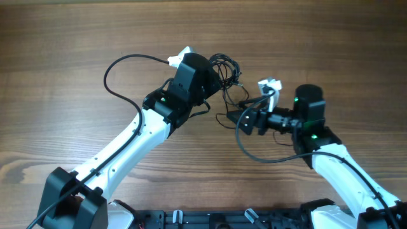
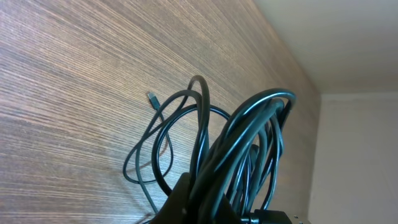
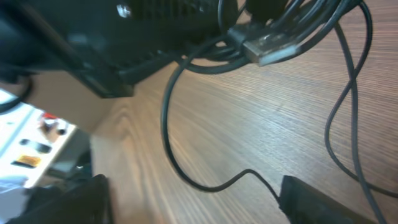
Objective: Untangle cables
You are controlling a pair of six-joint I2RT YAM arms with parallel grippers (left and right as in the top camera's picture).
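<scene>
Seen from overhead, the cables [image 1: 227,69] are held as a knotted bundle above the table [image 1: 76,38], a little toward 12 o'clock from its centre. The left gripper [image 1: 211,75] reaches in from 7 o'clock and meets the bundle on its 9 o'clock side. In the left wrist view its jaws are clamped tight on the cables [image 2: 249,143], which rise out of the grip in tall, shiny loops. A couple of looser loops hang toward 9 o'clock over the wood, and a small plug [image 2: 151,96] ends one of them; I cannot tell whether it touches the table.

The right gripper [image 1: 236,118] comes in from 5 o'clock and points toward 9 o'clock, just beside the bundle on its 5 o'clock side. In the right wrist view its fingers [image 3: 311,199] stand wide apart and grip nothing. One thin strand [image 3: 186,168] curves across the wood in the gap between them and ends close to the finger at 4 o'clock. At 1 o'clock in that view a silver USB plug [image 3: 267,50] juts from the edge of the bundle, and two more thin cords drop from there toward 4 o'clock
</scene>
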